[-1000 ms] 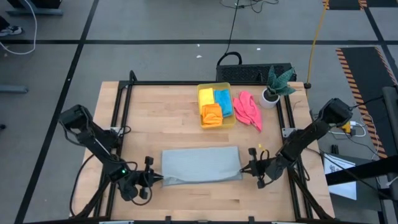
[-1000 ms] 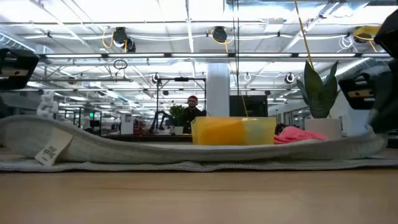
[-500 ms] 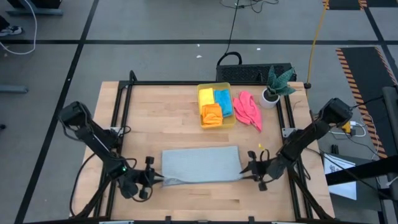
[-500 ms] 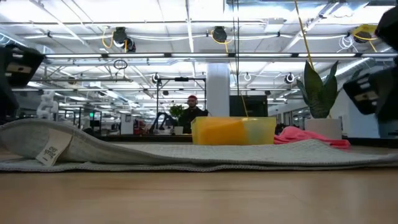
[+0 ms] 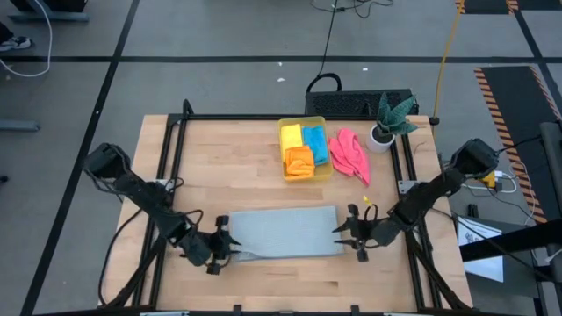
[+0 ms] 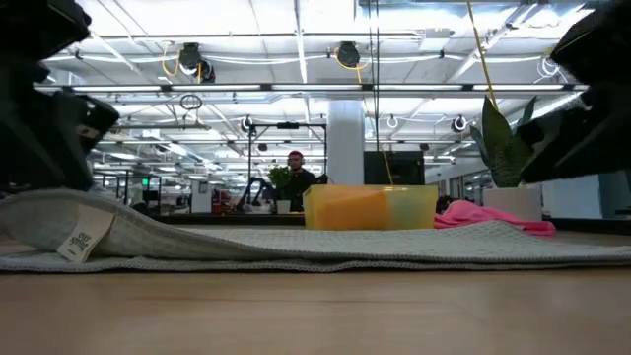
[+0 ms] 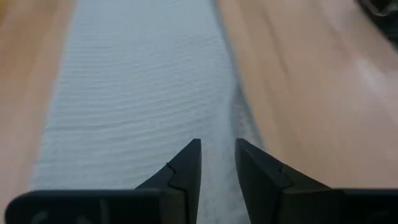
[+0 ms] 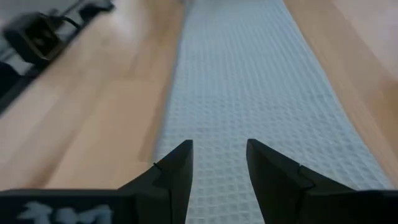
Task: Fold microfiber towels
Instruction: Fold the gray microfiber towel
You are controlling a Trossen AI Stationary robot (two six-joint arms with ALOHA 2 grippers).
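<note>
Grey towel (image 5: 284, 233) lies folded flat at your table's (image 5: 237, 162) front middle. Your left gripper (image 5: 223, 249) and right gripper (image 5: 349, 234) sit at its ends, fingers parted, gripping nothing.

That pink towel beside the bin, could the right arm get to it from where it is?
Probably yes. The pink towel lies loose on bare wood beside the bin, nothing on it. The right gripper, open, sits at the grey towel's end, with open table between.

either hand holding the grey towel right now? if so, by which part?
Nothing held. Left hand and right hand are both open, fingers apart above the grey towel, which lies flat on the table.
</note>
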